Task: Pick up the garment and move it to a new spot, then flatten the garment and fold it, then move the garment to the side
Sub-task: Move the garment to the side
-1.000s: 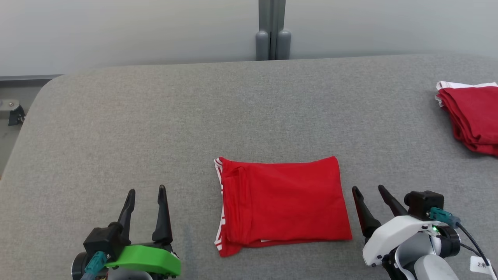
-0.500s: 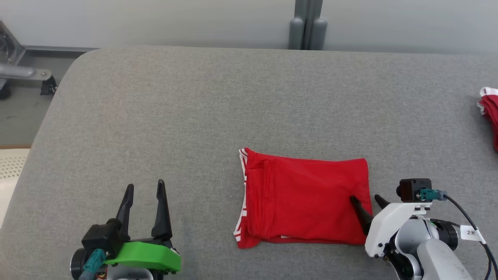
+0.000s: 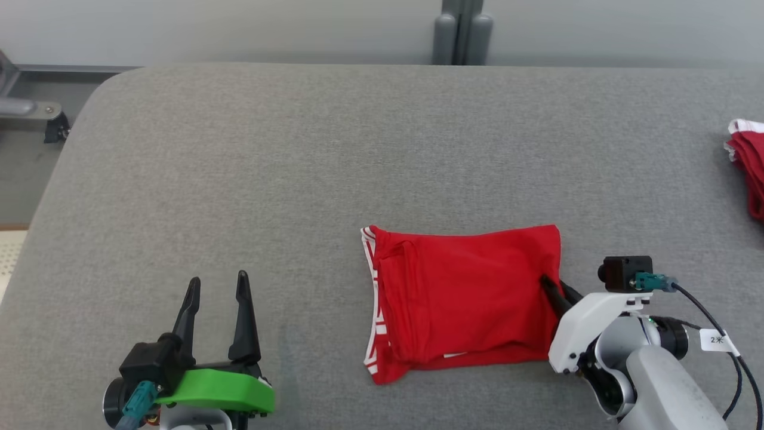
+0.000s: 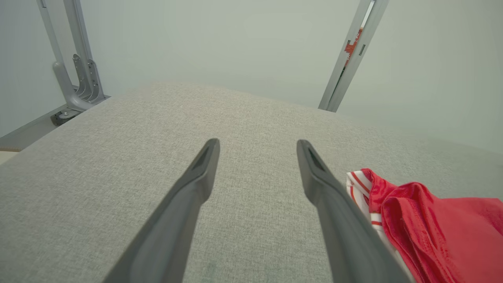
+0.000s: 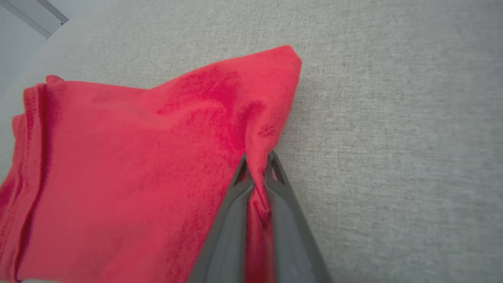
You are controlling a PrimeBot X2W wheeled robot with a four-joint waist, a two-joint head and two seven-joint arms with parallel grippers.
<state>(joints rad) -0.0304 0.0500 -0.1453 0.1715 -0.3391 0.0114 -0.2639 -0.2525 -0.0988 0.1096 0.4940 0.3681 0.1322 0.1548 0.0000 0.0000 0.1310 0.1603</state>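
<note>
The red cloth (image 3: 465, 292) looks folded; the right gripper (image 5: 257, 162) pinches the edge at its tips; the left gripper (image 3: 216, 286) is spread wide; moving it aside is left.

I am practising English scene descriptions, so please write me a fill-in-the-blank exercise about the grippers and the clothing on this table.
The right gripper pinches the edge of the folded ____ garment.
The left gripper holds ____.
The garment lies on a ____ table.
Another clothing pile lies at the head view's ____ edge.
Missing words: red; nothing; grey; right.
</note>
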